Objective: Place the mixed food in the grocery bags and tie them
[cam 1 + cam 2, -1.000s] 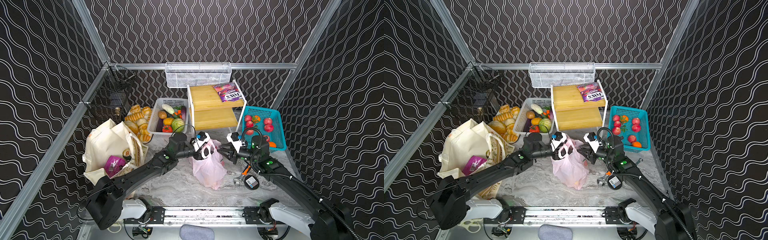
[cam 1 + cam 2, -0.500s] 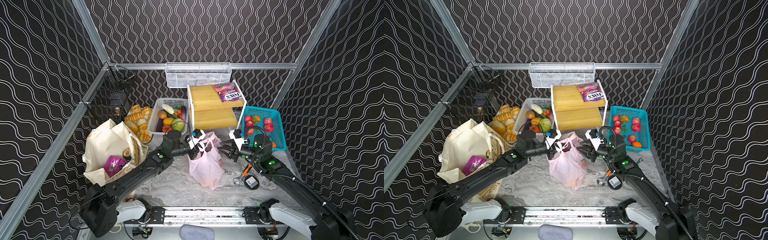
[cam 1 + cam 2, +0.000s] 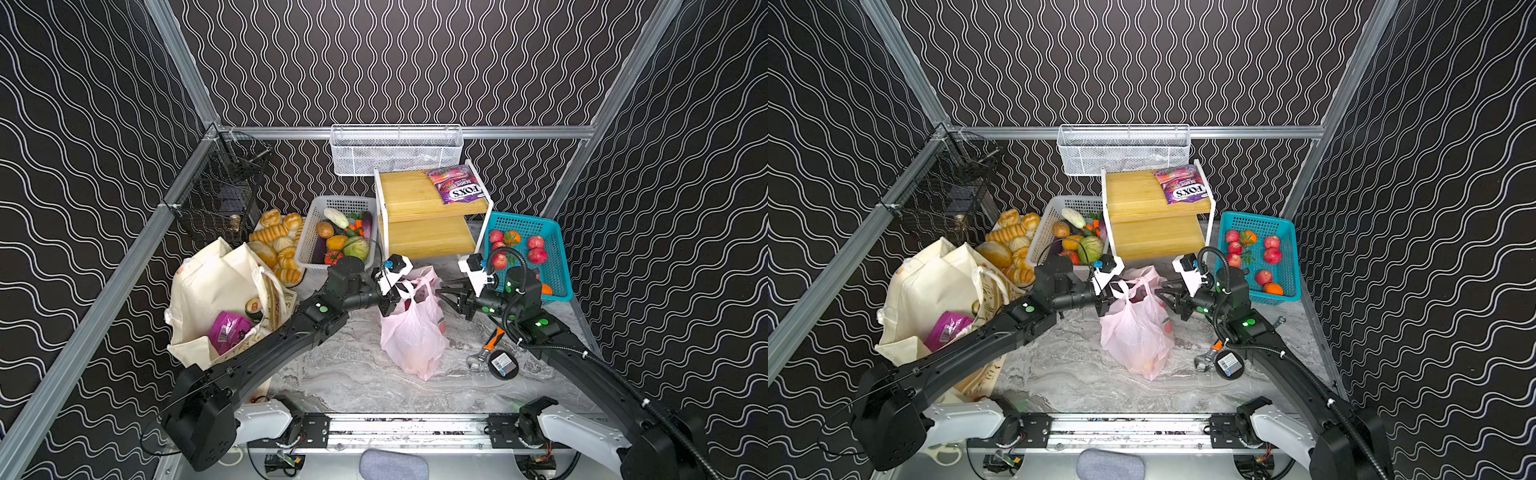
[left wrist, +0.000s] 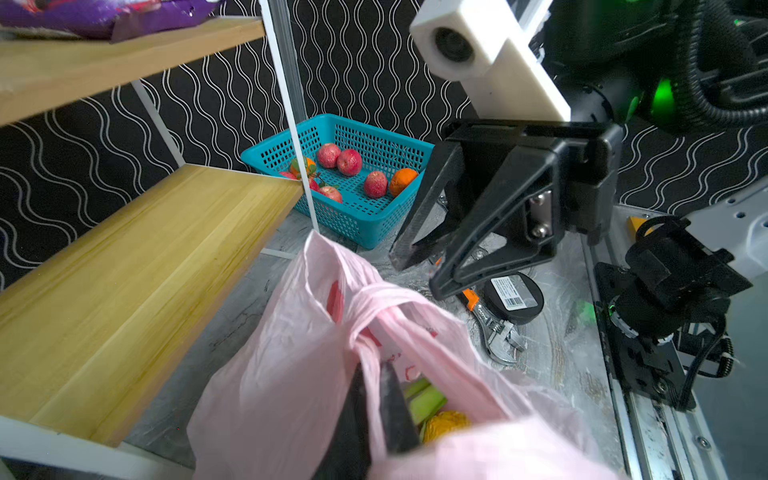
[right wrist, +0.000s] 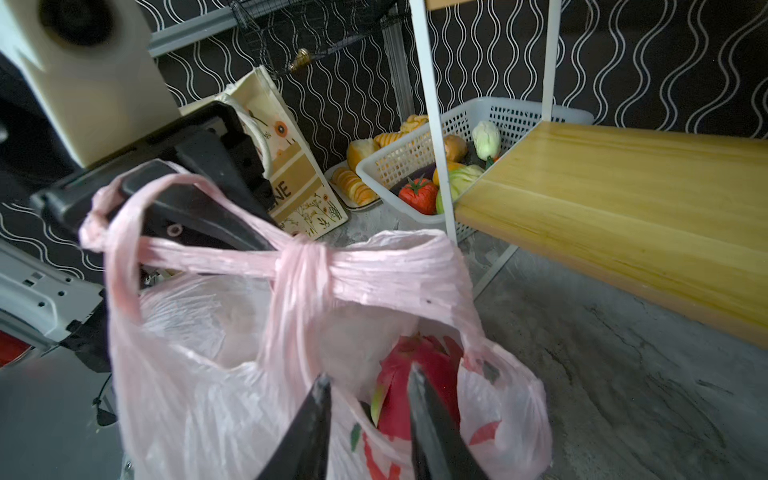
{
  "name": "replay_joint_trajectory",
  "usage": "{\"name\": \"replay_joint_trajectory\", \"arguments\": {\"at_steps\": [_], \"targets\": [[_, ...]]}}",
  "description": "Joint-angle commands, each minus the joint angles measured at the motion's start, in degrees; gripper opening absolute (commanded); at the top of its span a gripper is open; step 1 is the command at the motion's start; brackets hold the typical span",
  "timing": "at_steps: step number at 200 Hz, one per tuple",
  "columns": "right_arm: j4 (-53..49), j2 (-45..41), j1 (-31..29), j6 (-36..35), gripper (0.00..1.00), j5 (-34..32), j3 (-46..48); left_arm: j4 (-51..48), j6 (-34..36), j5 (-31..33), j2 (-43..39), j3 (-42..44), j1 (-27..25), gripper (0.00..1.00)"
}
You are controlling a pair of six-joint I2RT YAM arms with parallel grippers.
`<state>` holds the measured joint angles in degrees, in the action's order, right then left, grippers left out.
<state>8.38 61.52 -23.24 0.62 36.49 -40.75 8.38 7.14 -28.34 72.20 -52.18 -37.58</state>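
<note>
Left gripper [image 4: 372,365] clamped on handle of pink plastic bag [image 3: 411,336], bag's 10 o'clock. Right gripper [image 3: 441,291] fingers apart, bag's 2 o'clock. Dragon fruit [image 5: 428,353] inside.

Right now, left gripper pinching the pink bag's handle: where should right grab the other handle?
Take the roped strand of the pink bag just past the crossing, on the side away from the left gripper. It is gathered narrow, stretched and clear of the dragon fruit. Probably bring the open right gripper in from its own side, jaws straddling the strand.
</note>
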Motion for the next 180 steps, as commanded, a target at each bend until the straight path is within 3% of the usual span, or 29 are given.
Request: {"name": "replay_joint_trajectory", "arguments": {"at_steps": [1,65,115,154,180], "targets": [[4.52,1.52,-0.04,0.69,0.28,-0.2,-0.35,5.45,-3.53,-1.65,1.05,0.68,0.13,0.06],[10.66,6.17,-0.04,2.38,0.32,13.34,-0.15,21.68,-13.22,-5.24,5.14,3.09,0.14,0.07],[9.46,5.82,-0.12,0.21,0.36,12.51,1.21,24.45,-15.9,-6.07,6.26,2.88,0.14,0.06],[17.69,6.87,-0.13,4.73,0.42,10.5,3.02,25.99,-17.77,-6.75,6.89,3.05,-0.24,0.06],[24.3,8.25,-0.13,7.29,0.41,11.54,3.5,25.44,-17.51,-6.34,7.07,3.05,-0.68,0.06]]}}
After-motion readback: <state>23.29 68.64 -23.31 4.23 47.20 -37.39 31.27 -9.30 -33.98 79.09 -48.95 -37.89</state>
